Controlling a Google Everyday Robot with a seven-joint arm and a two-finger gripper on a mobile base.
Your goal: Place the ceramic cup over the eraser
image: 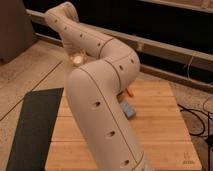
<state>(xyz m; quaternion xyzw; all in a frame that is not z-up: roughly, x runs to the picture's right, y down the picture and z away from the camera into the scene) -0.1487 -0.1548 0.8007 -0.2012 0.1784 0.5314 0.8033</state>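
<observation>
Camera view: pincer (76, 56) near wood tbl (161, 126) far-left corner; speckled floor (35, 70).

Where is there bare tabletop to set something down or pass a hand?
Bare wooden table runs right of the eraser to the right edge, and in a strip between the arm and the dark mat. Crowded: eraser and orange object against the arm. Gripper, with the ceramic cup, hangs beyond the far-left corner.
</observation>
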